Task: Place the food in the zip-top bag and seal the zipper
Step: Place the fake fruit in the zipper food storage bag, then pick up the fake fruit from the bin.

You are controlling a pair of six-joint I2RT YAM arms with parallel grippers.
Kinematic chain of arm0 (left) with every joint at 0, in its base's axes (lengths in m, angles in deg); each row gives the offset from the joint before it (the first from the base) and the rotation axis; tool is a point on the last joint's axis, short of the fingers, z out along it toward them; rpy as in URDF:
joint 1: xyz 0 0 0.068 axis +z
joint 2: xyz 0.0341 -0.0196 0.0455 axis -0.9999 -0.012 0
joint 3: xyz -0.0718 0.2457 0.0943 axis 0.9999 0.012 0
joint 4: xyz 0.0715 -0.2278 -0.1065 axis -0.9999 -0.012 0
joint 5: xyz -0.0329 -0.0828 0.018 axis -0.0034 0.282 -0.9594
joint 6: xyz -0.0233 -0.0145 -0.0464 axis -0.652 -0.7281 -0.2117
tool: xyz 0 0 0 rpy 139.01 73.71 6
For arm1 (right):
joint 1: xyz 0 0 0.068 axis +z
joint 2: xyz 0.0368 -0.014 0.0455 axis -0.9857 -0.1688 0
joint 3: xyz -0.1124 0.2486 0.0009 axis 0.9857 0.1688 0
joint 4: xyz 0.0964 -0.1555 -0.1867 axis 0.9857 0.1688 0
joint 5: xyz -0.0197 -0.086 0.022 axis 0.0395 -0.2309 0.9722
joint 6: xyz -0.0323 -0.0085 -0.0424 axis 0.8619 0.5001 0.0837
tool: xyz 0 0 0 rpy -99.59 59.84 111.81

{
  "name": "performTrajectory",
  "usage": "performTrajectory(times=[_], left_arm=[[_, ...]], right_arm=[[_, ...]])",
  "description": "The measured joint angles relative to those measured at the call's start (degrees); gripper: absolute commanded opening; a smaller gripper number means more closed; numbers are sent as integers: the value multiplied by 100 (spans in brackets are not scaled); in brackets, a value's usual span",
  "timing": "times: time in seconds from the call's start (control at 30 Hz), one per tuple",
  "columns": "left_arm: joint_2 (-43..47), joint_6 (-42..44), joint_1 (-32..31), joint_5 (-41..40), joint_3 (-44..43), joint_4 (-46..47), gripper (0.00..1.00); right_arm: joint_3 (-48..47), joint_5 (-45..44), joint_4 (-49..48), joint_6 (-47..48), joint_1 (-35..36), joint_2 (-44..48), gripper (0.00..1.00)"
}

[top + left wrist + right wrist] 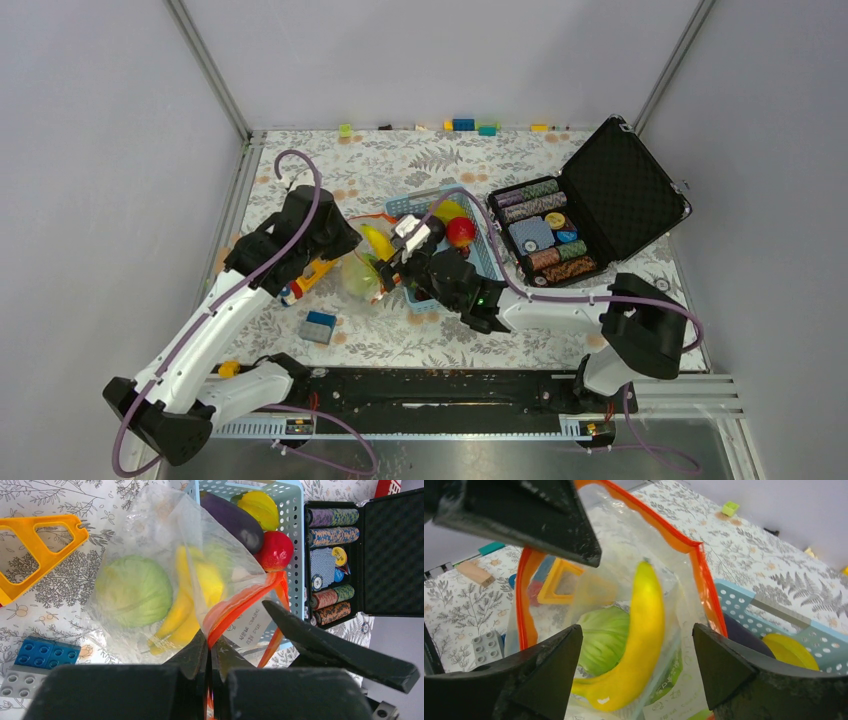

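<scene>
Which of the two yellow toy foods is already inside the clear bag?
The long curved banana, lying beside the green cabbage head; the rounder yellow piece sits in the blue basket.

The banana (pixel 187 605) and the cabbage (pixel 134 590) lie side by side inside the bag (pixel 150 535). Just right of the bag sits the basket (pixel 296 540) with the apple (pixel 275 550) in it — and right of the basket, the case (pixel 392 555) holds the chips (pixel 332 517).

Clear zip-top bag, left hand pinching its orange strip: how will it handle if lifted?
Likely floppy: the clear crinkly plastic bag crumples in folds by the left hand pinching its orange-red mouth strip. Probably bottom-heavy: the yellow toy banana and pale green cabbage head lie deep inside and may shift. Thin film could slip from the pinch.
</scene>
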Motion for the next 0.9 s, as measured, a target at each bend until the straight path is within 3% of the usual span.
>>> performTrajectory(times=[0.1, 0.57, 0.9], left_arm=[[68, 37, 0, 22, 35, 44, 0], [190, 192, 0, -308, 177, 138, 0], [378, 280, 4, -634, 378, 245, 0]], right_arm=[[-293, -256, 614, -251, 0, 87, 99], [-1467, -378, 4428, -1864, -83, 1561, 100], [-1204, 361, 5886, -3108, -1574, 1814, 100]])
